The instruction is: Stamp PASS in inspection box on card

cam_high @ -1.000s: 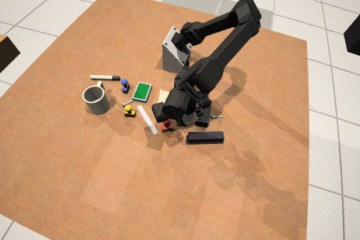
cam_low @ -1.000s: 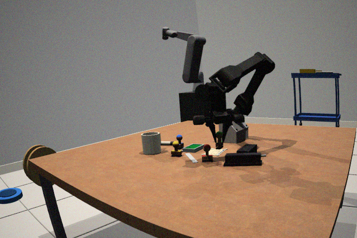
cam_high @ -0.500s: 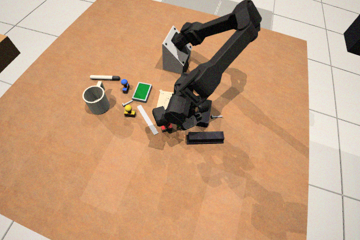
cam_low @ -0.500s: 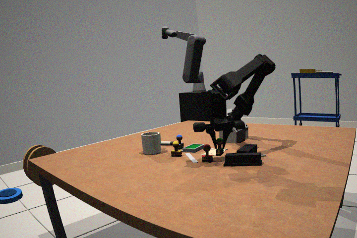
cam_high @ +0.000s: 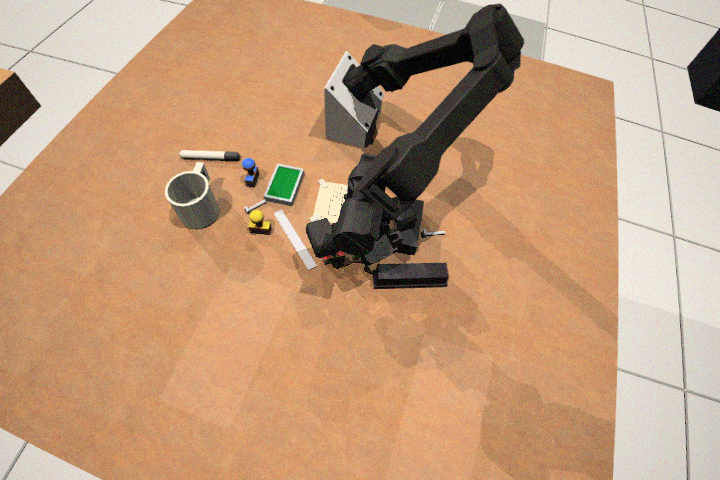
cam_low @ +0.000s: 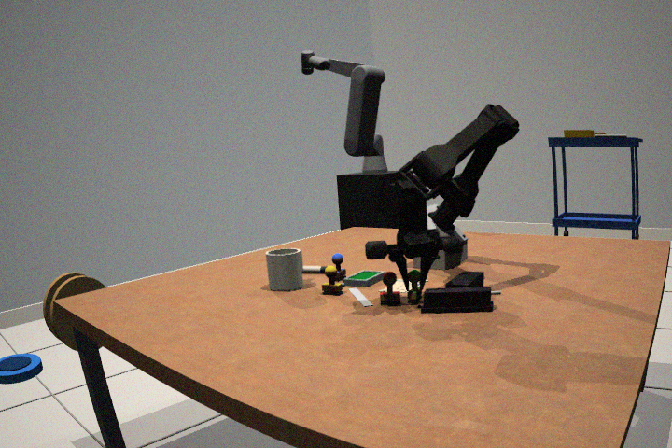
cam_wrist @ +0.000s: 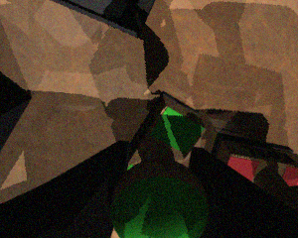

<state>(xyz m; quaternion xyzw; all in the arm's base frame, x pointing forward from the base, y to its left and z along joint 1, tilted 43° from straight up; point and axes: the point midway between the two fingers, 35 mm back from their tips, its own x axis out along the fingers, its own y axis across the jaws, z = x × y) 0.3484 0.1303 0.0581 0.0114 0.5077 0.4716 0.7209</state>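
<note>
Gripper (cam_high: 366, 264) (cam_low: 413, 289) (cam_wrist: 159, 155): closed partway on the green stamp (cam_low: 413, 285) (cam_wrist: 159, 208), low beside the red stamp (cam_high: 333, 258) (cam_low: 389, 288) (cam_wrist: 242, 169)
Table (cam_high: 202, 350) (cam_low: 294, 348): brown top, we see shadows
Floor (cam_high: 655, 249) (cam_low: 46, 370): pale tiles
Wall (cam_low: 162, 132): grey, behind a blue cart (cam_low: 595, 142)

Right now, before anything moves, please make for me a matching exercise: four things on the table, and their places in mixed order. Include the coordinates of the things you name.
1. green-knobbed stamp (cam_low: 413, 275) (cam_wrist: 159, 210)
2. yellow-knobbed stamp (cam_high: 258, 222) (cam_low: 330, 281)
3. white marker (cam_high: 204, 154) (cam_low: 312, 269)
4. red-knobbed stamp (cam_low: 389, 289)

A. behind the mug (cam_high: 196, 208) (cam_low: 285, 270), seen in the exterior view
B. between the gripper's (cam_low: 413, 287) fingers
C. beside the held stamp
D. between mug and white strip (cam_high: 294, 237) (cam_low: 360, 297)

1-B, 2-D, 3-A, 4-C
</note>
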